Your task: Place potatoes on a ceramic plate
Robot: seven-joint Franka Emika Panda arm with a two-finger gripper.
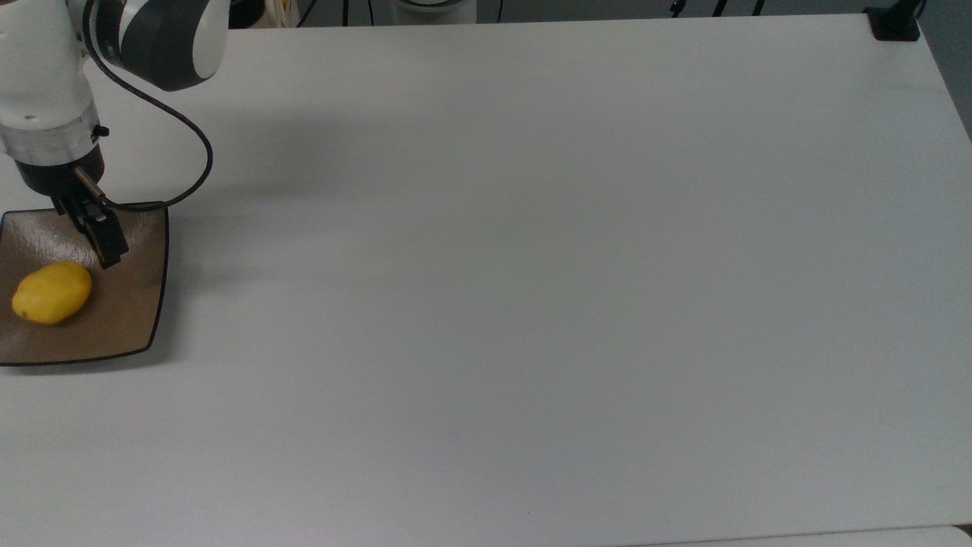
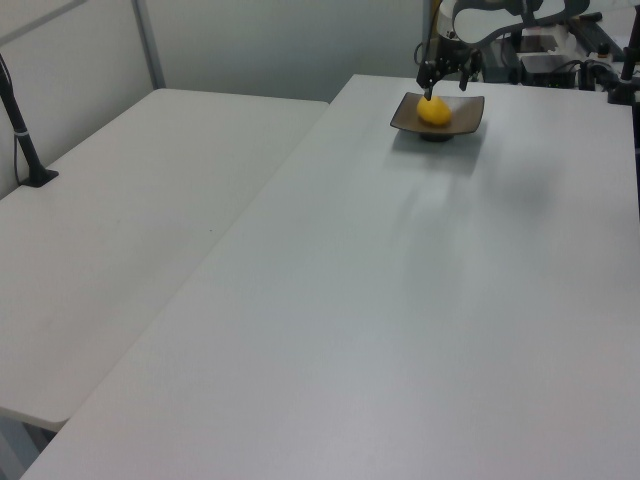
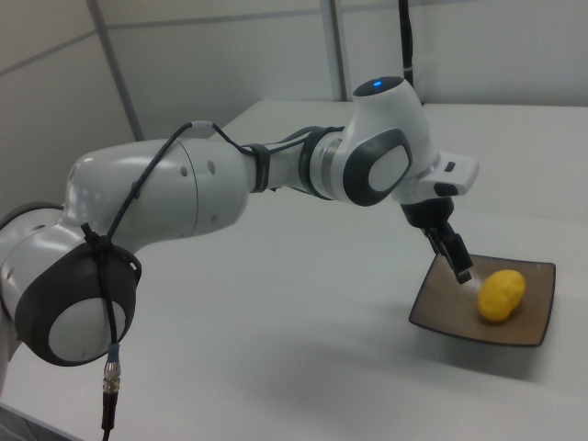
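1. Top view: the potato lies on the ceramic plate, toward the top view's left side of it, free of any grip. The pincer hangs above the plate's far edge, apart from the potato; one dark finger points down. A black cable loops off the arm across the white surface. A black clamp sits at the far corner on the top view's right.

2. Left view: far down the surface, the potato rests in the plate. The pincer hovers just above, its two fingers spread, pinching nothing. A second white table stands alongside, with a black post clamped on it.

3. Right view: the arm reaches over the surface. The pincer hangs over the plate at its far left corner, and the potato lies beside it, not touching.
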